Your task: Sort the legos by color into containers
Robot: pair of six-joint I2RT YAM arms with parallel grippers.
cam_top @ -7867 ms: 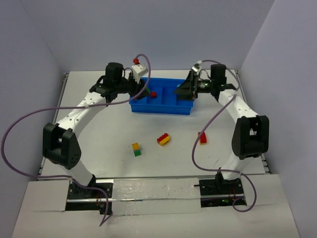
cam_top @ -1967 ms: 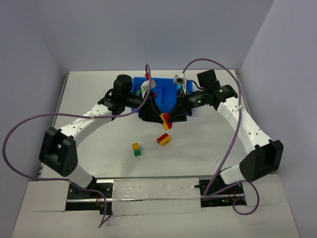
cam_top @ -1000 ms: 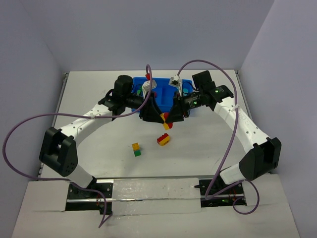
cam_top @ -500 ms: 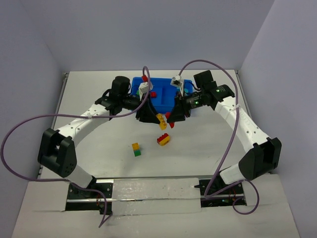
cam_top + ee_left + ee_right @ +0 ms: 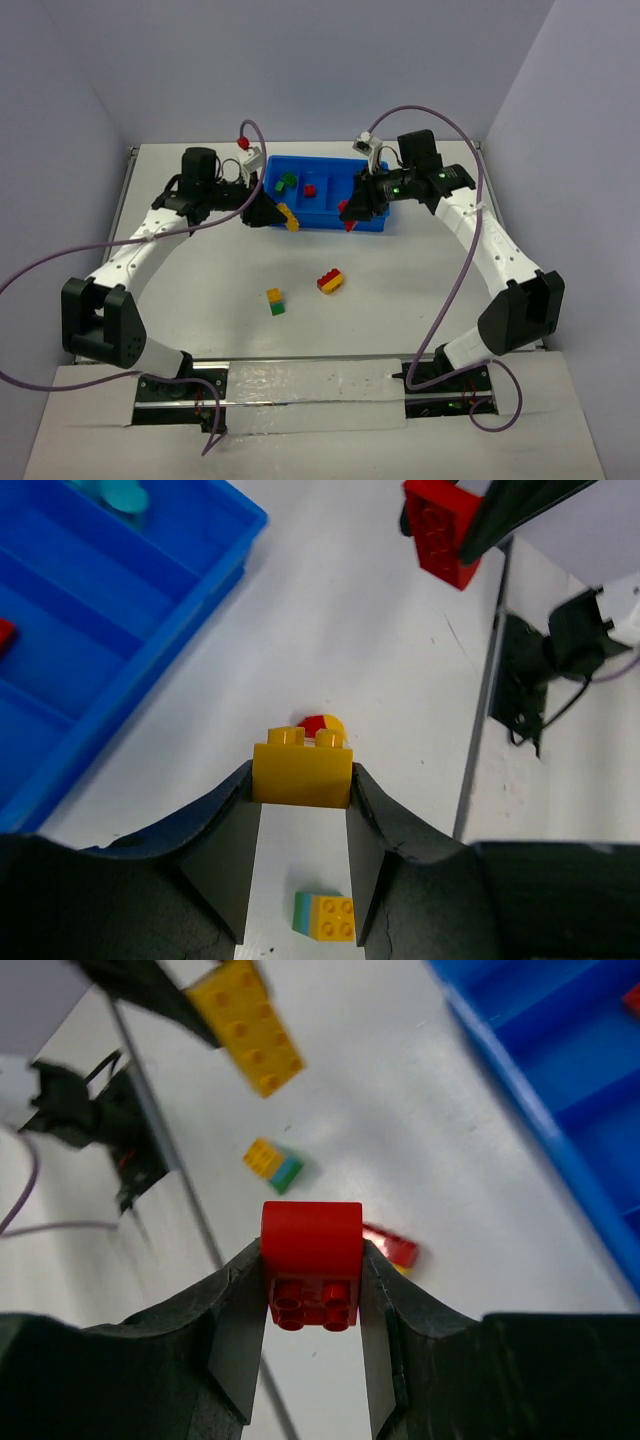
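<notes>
Yellow brick (image 5: 302,774) is pinched by its flat side walls in your left gripper (image 5: 280,212), in the air just off the near left corner of the blue tray (image 5: 320,225). Your right gripper (image 5: 350,213) is likewise clamped on a red brick (image 5: 311,1250), studs down, at the tray's near right side.

A green brick (image 5: 286,181) and another red one (image 5: 309,190) already lie in separate compartments. On the table (image 5: 200,290), well apart from the tray, lie a red-and-yellow pair (image 5: 329,281) and a yellow-and-green pair (image 5: 274,301).

These bricks look light, rigid and glossy, so expect them to slip or twist if you catch a corner. Keep the fingers square on opposite walls, below the studs. The joined pairs will likely need one gripper on each colour to pull them apart.
</notes>
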